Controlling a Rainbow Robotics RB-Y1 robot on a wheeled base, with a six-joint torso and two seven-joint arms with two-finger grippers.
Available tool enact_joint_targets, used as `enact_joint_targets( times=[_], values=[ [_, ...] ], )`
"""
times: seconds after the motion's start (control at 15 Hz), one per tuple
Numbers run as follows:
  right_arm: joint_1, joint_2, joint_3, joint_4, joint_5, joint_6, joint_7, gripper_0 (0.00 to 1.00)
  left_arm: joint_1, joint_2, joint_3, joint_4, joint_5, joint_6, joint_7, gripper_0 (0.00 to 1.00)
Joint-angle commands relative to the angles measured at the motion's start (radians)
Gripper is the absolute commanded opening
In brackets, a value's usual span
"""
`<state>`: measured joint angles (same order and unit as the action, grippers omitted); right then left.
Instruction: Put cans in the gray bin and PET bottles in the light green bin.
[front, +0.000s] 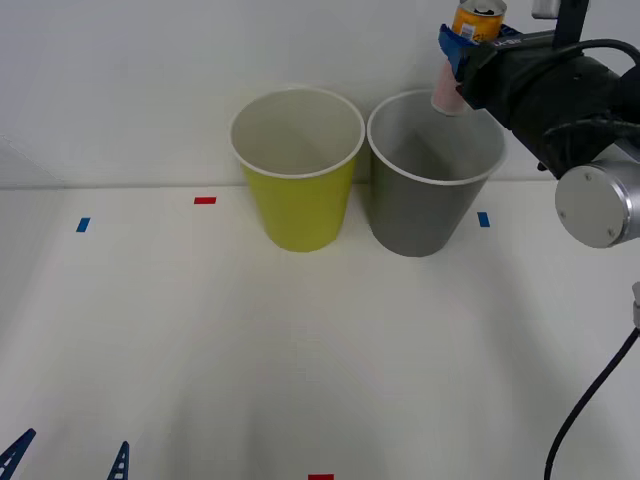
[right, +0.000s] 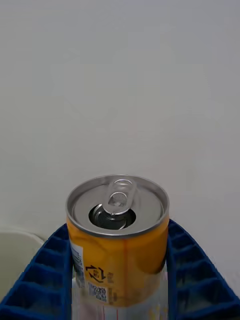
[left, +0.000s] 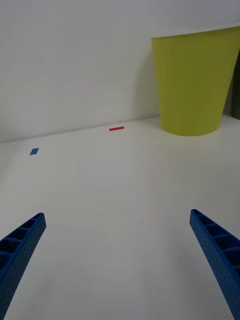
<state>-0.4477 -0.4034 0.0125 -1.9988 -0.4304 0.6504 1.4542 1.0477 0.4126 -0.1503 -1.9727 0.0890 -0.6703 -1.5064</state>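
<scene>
- I have the right gripper (front: 462, 45) clamped on the can (front: 474, 25), its blue fingers (right: 47, 265) pressing both sides of the body, so the can rides upright with the pull-tab top facing up.
- I hold it raised above the far rim of the gray bin (front: 433, 185), which I judge is the right spot for letting go, since cans belong there.
- The light green bin (front: 297, 175) stands just beside the gray one, on its left, and plays no part here.
- My left gripper (left: 117, 250) waits low over the table (front: 300, 350) at the near left, fingers spread wide and holding nothing.
- The can's lower end is partly hidden behind the gripper, and I cannot tell exactly how far inside the rim it hangs.
</scene>
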Motion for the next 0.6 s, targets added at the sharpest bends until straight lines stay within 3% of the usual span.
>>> enact_joint_targets(
  times=[0.07,0.33,0.6],
  values=[
    [0.0,0.009,0.0,0.0,-0.001,-0.005,-0.002,0.91,0.0,0.0,0.0,0.0,0.0,0.0,0.0,1.0],
    [0.001,0.023,-0.019,-0.017,-0.001,-0.006,0.008,0.92,0.0,0.0,0.0,0.0,0.0,0.0,0.0,1.0],
    [0.072,0.034,-0.091,-0.164,-0.008,-0.003,-0.002,0.92,0.0,0.0,0.0,0.0,0.0,0.0,0.0,1.0]
  ],
)
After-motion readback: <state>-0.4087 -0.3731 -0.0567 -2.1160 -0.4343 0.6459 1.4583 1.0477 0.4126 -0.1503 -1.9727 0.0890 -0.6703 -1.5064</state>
